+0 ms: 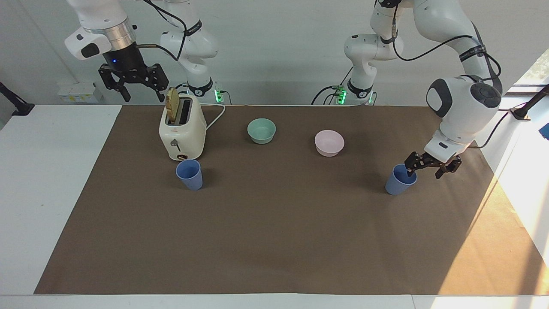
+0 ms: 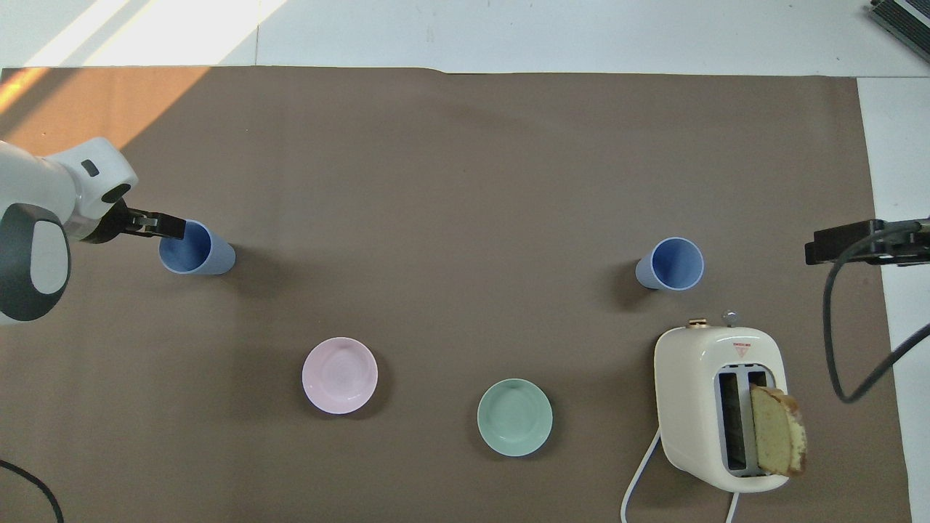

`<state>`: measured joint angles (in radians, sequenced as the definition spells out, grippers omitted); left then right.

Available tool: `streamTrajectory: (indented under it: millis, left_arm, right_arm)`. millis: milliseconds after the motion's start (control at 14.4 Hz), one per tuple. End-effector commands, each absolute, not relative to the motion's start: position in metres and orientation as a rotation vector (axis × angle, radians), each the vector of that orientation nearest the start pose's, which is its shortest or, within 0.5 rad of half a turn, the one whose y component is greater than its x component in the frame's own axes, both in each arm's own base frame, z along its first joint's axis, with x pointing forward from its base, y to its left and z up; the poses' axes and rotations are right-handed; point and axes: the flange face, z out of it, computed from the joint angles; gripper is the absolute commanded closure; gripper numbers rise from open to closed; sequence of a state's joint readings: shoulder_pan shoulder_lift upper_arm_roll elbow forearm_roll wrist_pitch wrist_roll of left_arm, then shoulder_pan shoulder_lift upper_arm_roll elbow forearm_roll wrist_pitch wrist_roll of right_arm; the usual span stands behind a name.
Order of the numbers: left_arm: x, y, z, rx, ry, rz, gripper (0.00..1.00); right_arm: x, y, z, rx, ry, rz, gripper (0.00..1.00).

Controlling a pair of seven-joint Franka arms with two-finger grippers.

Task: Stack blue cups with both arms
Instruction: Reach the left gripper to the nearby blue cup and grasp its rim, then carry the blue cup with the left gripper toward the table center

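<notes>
Two blue cups stand upright on the brown mat. One blue cup (image 1: 399, 182) (image 2: 200, 250) is toward the left arm's end of the table. My left gripper (image 1: 425, 171) (image 2: 166, 226) is open and low beside it, with one fingertip at the cup's rim; whether it touches I cannot tell. The other blue cup (image 1: 189, 174) (image 2: 670, 264) stands by the toaster, farther from the robots than it. My right gripper (image 1: 143, 92) (image 2: 835, 250) hangs open, high up at the right arm's end, holding nothing.
A cream toaster (image 1: 182, 128) (image 2: 719, 407) with a slice of bread (image 1: 173, 105) in one slot stands toward the right arm's end. A teal bowl (image 1: 261, 130) (image 2: 514, 417) and a pink bowl (image 1: 329, 143) (image 2: 340, 375) sit nearer to the robots than the cups.
</notes>
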<state>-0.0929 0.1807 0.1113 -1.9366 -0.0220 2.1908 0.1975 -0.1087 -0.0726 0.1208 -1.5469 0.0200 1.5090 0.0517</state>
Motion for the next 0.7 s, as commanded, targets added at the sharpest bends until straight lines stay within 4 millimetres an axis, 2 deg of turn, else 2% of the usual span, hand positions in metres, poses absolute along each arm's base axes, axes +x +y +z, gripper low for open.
streamTrajectory:
  millis: [0,70,139,209,348,487,626]
  left_arm:
    - [0.597,0.005,0.388,-3.107,0.27,-0.191,0.14]
    - [0.596,0.006,0.386,-3.106,0.267,-0.201,0.22]
    - [0.596,0.006,0.387,-3.109,0.26,-0.202,0.42]
    - [0.593,0.006,0.384,-3.121,0.244,-0.18,0.75]
    - [0.593,0.004,0.385,-3.125,0.25,-0.178,1.0]
    - [0.595,0.002,0.389,-3.125,0.257,-0.161,1.0]
    - [0.601,-0.011,0.402,-3.122,0.282,-0.187,1.0]
  right_arm:
    - [0.518,0.011,0.669,-3.109,0.082,-0.067,0.0]
    - [0.518,0.011,0.669,-3.109,0.082,-0.067,0.0]
    - [0.518,0.011,0.669,-3.109,0.082,-0.067,0.0]
    - [0.518,0.011,0.669,-3.109,0.082,-0.064,0.0]
    - [0.518,0.011,0.669,-3.109,0.082,-0.067,0.0]
    - [0.518,0.011,0.669,-3.109,0.082,-0.067,0.0]
    - [0.518,0.011,0.669,-3.109,0.082,-0.064,0.0]
